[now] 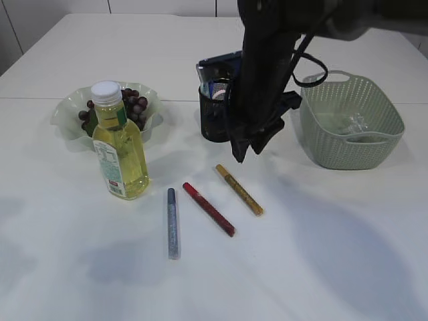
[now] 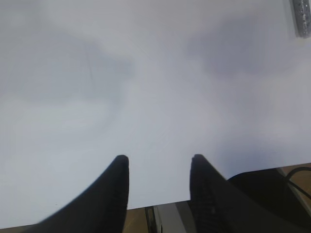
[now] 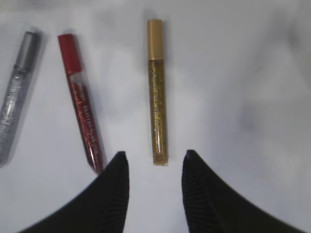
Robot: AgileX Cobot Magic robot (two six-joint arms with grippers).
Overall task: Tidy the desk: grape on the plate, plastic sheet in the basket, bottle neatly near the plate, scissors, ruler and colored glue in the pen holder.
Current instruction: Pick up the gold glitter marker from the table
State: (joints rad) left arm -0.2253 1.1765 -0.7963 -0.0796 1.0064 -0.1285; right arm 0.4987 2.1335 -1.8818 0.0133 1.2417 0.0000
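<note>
So most of the desk looks sorted: the grapes (image 1: 134, 101) sit on the plate (image 1: 67, 114), the bottle (image 1: 119, 144) stands just beside that plate at about its 5 o'clock, the plastic sheet (image 1: 351, 124) is in the basket (image 1: 321, 144), and something blue and dark pokes out of the pen holder (image 1: 214, 117), probably the scissors and ruler, though I can't tell them apart. What's left, I'd say, is the glue step: three glue pens lie loose on the table (image 1: 321, 254). The right gripper (image 1: 247, 150) hangs above the gold glue pen (image 3: 157, 92), fingers (image 3: 116, 167) apart with nothing between them. In the right wrist view the gold pen runs from 12 to 6 o'clock, cap at the far end, its near tip just ahead of the gap between the fingertips, about midway between the fingers. The red glue pen (image 3: 81, 102) lies near it at 9 o'clock, its near end close to the left fingertip, and the silver glue pen (image 3: 17, 92) is further out the same way. Next move, I reckon, is to go forward and down so the fingers straddle the gold pen mid-body, without clipping the red one. The left gripper (image 2: 158, 162) is over bare table, fingers apart and empty, with only the silver pen's end at 1 o'clock.
</note>
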